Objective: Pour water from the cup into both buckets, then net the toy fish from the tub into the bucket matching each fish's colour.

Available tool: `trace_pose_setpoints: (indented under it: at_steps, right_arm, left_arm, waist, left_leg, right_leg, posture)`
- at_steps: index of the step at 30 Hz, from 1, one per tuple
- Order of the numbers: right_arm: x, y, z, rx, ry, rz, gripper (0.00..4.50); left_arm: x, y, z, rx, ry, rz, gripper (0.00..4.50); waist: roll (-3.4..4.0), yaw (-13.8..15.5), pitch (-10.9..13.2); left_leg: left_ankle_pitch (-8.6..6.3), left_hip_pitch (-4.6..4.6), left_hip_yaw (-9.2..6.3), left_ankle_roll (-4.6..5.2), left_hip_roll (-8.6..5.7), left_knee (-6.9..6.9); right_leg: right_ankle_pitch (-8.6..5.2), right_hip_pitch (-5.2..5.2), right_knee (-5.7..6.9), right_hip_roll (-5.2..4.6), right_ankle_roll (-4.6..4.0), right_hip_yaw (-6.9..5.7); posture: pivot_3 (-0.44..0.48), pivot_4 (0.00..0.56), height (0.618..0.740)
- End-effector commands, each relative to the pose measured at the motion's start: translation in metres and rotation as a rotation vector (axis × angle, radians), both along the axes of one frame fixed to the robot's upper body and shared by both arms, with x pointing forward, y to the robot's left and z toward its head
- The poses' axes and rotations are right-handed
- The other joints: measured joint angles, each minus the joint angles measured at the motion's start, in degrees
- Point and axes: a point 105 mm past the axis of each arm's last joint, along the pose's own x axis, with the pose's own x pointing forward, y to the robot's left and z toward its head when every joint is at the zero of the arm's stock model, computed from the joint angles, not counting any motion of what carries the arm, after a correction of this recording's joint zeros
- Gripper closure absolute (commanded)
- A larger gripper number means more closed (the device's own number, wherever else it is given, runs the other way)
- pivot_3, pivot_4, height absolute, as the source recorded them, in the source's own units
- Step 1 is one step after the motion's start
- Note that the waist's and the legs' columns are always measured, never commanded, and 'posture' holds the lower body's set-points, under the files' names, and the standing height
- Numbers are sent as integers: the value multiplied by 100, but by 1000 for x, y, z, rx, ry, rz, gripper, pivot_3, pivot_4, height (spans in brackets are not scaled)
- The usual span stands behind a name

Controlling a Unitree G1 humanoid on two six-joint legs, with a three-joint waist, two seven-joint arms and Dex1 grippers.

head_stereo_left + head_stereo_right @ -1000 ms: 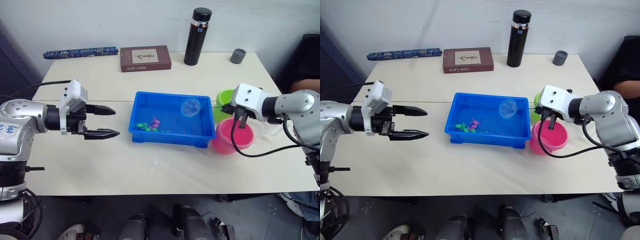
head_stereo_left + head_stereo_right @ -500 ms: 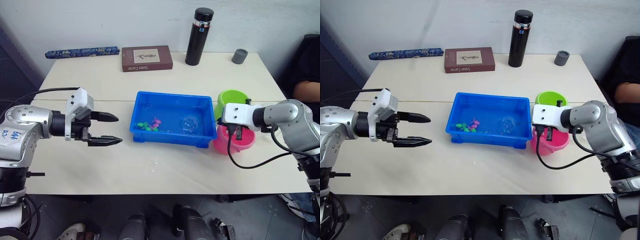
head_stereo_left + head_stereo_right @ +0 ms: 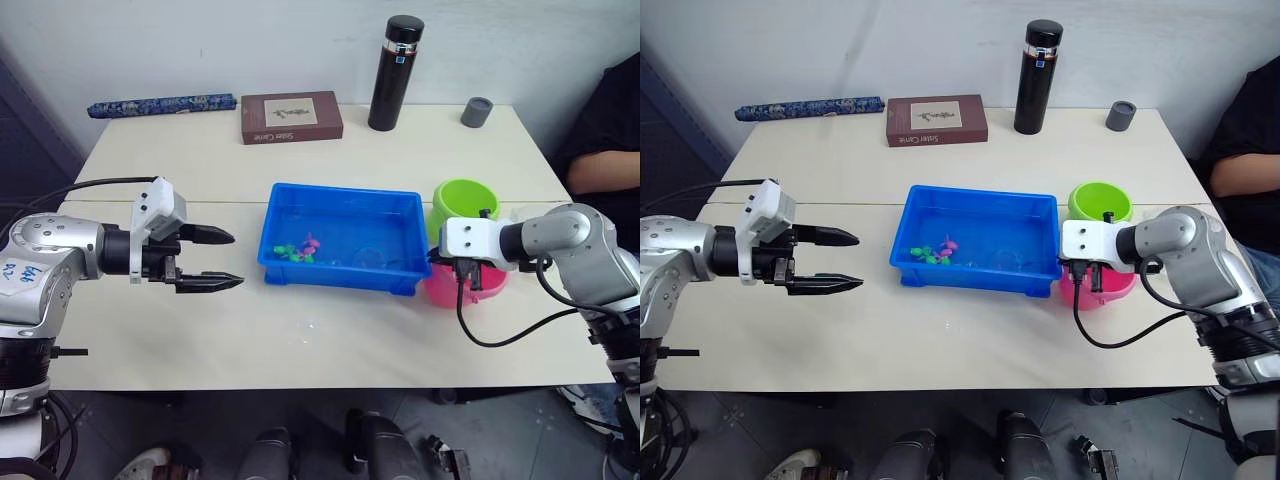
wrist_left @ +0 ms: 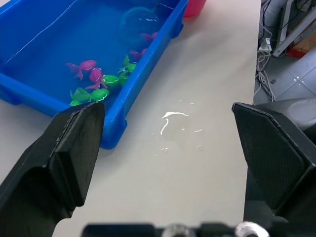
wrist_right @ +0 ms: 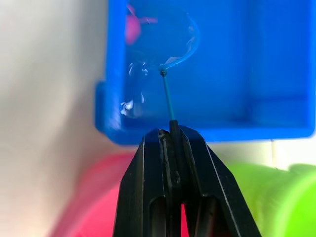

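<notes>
**Q:** Where is the net, and which way does it point?

**A:** The net (image 5: 163, 37) lies down in the blue tub (image 3: 340, 205), hoop at the tub's right half. Its thin dark wire handle runs rightward over the tub's right wall to the right gripper (image 5: 170, 133), whose black fingers are pinched on the handle's end. The hoop is round, with a pale rim and fine see-through mesh.

**Q:** What surrounds it?

**A:** Tiny glossy toy fish (image 4: 94, 81), pink and green, cluster mostly in the tub's left half, with one pink fish at the hoop. Just right of the tub stand the pink bucket (image 3: 440, 285) and, behind it, the lime green bucket (image 3: 465, 200), both round smooth plastic. The left gripper (image 3: 222, 259) hovers left of the tub above the pale surface (image 3: 320, 340), fingers spread wide and empty, pointing at the tub.
</notes>
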Motion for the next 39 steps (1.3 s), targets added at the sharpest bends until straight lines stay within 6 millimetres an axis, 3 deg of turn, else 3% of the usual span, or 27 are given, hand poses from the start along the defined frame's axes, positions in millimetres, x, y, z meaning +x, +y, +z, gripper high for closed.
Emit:
trace_pose_setpoints:
  at_steps: [1, 8, 18, 31, 39]
  right_arm:
    - [1, 2, 13, 33, -12, 3, 4500]
    - [-4, 20, 11, 221, 158, -50, 4500]
    - [0, 18, 26, 368, 283, -166, 4500]
    - [16, 11, 36, 414, 195, -247, 4500]
    - [16, 14, 44, 444, 174, -242, 4500]
  left_arm:
    - [-4, 1, 14, -5, -56, -5, 56]
    - [-6, 5, 15, -7, -61, 19, 56]
    - [-6, 7, 17, -1, -70, 31, 56]
    - [-5, 7, 19, 6, -76, 30, 56]
    - [-1, 5, 22, 3, -94, 21, 56]
  waist:
    - [0, 2, 0]
    - [0, 5, 0]
    - [0, 7, 0]
    - [0, 3, 0]
    - [0, 4, 0]
  left_leg:
    - [0, 0, 0, 0, 0, 0]
    - [0, 0, -1, 0, 0, 0]
    - [0, 0, -2, 0, 0, 0]
    - [0, 0, -2, -1, 0, 0]
    - [0, 0, -1, -1, -1, 0]
  right_leg:
    - [0, 0, 0, 0, 0, 0]
    - [0, 0, 1, -1, 0, 0]
    - [0, 0, -1, -2, 0, 0]
    - [0, -1, 1, -2, 0, 0]
    - [0, -1, 1, -2, 0, 0]
  posture:
    - [0, 150, 740]
    - [0, 150, 740]
    - [0, 150, 740]
    - [0, 150, 740]
    - [0, 150, 740]
